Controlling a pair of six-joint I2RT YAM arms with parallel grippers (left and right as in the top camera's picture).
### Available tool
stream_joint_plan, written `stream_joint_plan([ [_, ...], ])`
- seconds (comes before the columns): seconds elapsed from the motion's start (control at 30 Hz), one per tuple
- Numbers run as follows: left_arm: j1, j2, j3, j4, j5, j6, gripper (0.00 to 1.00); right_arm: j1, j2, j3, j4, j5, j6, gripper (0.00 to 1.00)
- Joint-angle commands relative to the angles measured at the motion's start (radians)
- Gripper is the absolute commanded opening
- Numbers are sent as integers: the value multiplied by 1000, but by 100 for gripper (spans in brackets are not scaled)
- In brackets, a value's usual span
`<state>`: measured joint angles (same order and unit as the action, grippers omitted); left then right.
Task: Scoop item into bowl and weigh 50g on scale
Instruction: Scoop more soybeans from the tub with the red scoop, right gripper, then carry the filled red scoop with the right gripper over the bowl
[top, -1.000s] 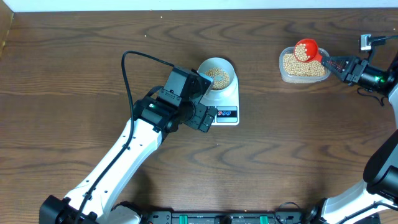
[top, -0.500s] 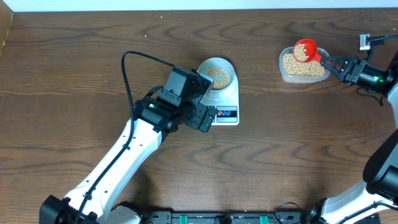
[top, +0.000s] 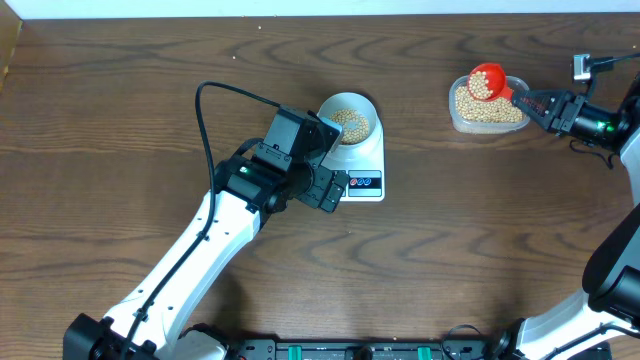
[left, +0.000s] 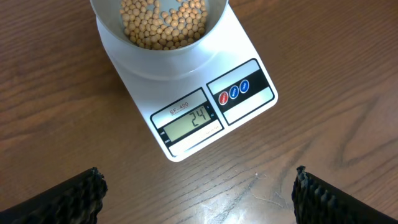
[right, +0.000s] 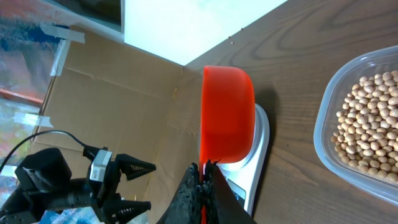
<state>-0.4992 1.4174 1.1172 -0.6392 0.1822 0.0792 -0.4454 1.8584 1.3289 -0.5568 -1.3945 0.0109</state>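
Observation:
The white scale (top: 362, 160) stands mid-table with the pale bowl (top: 347, 117) of tan beans (top: 350, 122) on it. In the left wrist view the scale (left: 239, 74) reads 24 below the bowl (left: 163, 56) of beans (left: 163, 22). My left gripper (left: 198, 193) is open and empty, hovering just in front of the scale. My right gripper (top: 533, 101) is shut on the handle of a red scoop (top: 489, 80) holding beans above the clear tub (top: 487, 105). The scoop (right: 227, 112) shows from below in the right wrist view, with the gripper (right: 206, 171) clamped on its handle.
The clear plastic tub of beans (right: 367, 124) sits at the far right of the table. A black cable (top: 225, 95) loops above my left arm. The table's back edge meets a white wall.
The red scoop with beans has stayed in about the same place over the tub. The left arm has not moved.

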Motion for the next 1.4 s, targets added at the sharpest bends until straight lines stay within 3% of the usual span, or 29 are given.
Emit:
stream_joint_plan([
  [0.0,5,-9,1,0,9,6,98,8,12,-2,1,-18,-19,1],
  [0.73,5,-9,1,0,9,7,98,54,12,-2,7,-7,2,1],
  [1.37,5,-9,1,0,9,7,98,230,12,-2,101,87,95,1],
])
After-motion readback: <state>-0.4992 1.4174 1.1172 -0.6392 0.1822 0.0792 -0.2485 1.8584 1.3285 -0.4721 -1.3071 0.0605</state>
